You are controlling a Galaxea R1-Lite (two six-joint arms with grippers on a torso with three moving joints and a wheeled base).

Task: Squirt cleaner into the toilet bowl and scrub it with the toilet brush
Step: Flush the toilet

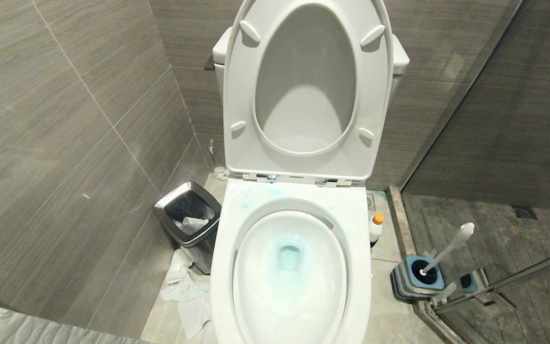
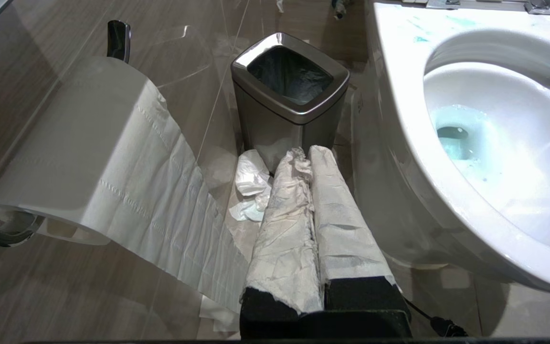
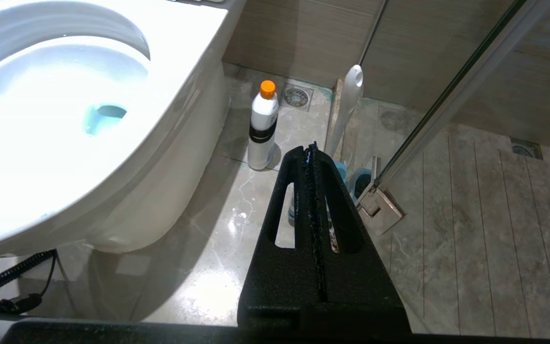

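On the left a steel-rimmed waste bin (image 1: pixel 188 215) stands against the wall with crumpled paper (image 1: pixel 186 291) on the floor beside it. The left gripper (image 2: pixel 309 157), its fingers wrapped in white tissue, is held back, pointing toward the bin, pressed together and holding nothing. In the middle the toilet bowl (image 1: pixel 290 267) lies open, seat and lid raised, blue-teal tint in the water and smears on the rim. Right of it, near the pedestal, stands the cleaner (image 3: pixel 262 125), capped and upright. Further right the toilet brush (image 1: pixel 447 248) leans in its holder (image 1: pixel 418 282) by the glass. The right gripper (image 3: pixel 311 152) is closed on nothing, held back short of the brush. Seemingly cleaner is already in; scrubbing likely comes next, needing the right jaws parted around the handle
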